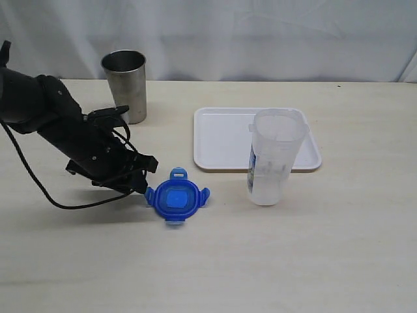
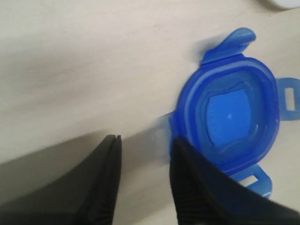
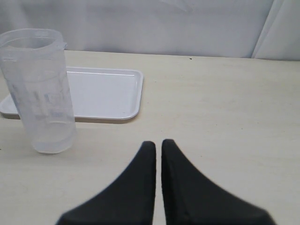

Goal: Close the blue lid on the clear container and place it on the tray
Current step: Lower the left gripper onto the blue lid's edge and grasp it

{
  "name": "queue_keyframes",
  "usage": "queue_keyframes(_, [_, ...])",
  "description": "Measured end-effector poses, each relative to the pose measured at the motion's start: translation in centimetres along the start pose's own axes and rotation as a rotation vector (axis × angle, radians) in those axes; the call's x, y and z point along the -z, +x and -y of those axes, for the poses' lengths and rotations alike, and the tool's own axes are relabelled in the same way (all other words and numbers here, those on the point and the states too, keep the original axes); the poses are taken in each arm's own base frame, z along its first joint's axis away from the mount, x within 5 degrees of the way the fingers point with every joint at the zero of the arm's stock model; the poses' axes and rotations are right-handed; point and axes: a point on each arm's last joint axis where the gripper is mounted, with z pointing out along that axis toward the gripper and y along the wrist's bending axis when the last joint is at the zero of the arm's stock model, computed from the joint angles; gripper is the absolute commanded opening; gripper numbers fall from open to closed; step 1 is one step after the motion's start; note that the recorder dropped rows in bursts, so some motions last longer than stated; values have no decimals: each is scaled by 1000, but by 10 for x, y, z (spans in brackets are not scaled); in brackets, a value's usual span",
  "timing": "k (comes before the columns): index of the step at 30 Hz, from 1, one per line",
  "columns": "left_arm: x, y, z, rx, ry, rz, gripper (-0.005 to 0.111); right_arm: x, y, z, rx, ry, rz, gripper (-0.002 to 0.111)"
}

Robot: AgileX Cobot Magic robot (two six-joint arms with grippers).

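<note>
The blue lid (image 1: 176,197) lies flat on the table in front of the tray, its snap flaps spread out. My left gripper (image 1: 142,181) is low at the lid's left side and open. In the left wrist view the lid (image 2: 229,117) sits beside the left gripper (image 2: 145,140), one finger (image 2: 197,187) overlapping its rim and the other on bare table. The clear container (image 1: 273,156) stands upright and uncovered just in front of the white tray (image 1: 221,140). My right gripper (image 3: 158,143) is shut and empty, apart from the container (image 3: 40,89) and tray (image 3: 108,93).
A grey steel tumbler (image 1: 125,85) stands at the back, behind my left arm. A black cable (image 1: 39,189) loops from the left arm over the table. A white curtain closes off the far edge.
</note>
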Motion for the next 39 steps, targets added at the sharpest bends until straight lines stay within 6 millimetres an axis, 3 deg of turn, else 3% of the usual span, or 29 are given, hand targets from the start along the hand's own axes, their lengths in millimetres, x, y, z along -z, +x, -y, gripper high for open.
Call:
queue_keyframes(7, [-3, 3, 7, 30, 42, -22, 33, 0, 0, 0, 0, 0, 0, 5])
queue_keyframes(11, [-16, 7, 2, 52, 41, -56, 33, 0, 0, 0, 0, 0, 0, 5])
queue_keyframes(19, [-16, 3, 4, 40, 66, -9, 33, 0, 0, 0, 0, 0, 0, 5])
queue_keyframes(28, [-16, 2, 4, 38, 65, -1, 13, 0, 0, 0, 0, 0, 0, 5])
queue_keyframes(34, [-16, 2, 4, 32, 67, 1, 14, 0, 0, 0, 0, 0, 0, 5])
queue_keyframes(39, [-16, 2, 4, 28, 67, 1, 25, 0, 0, 0, 0, 0, 0, 5])
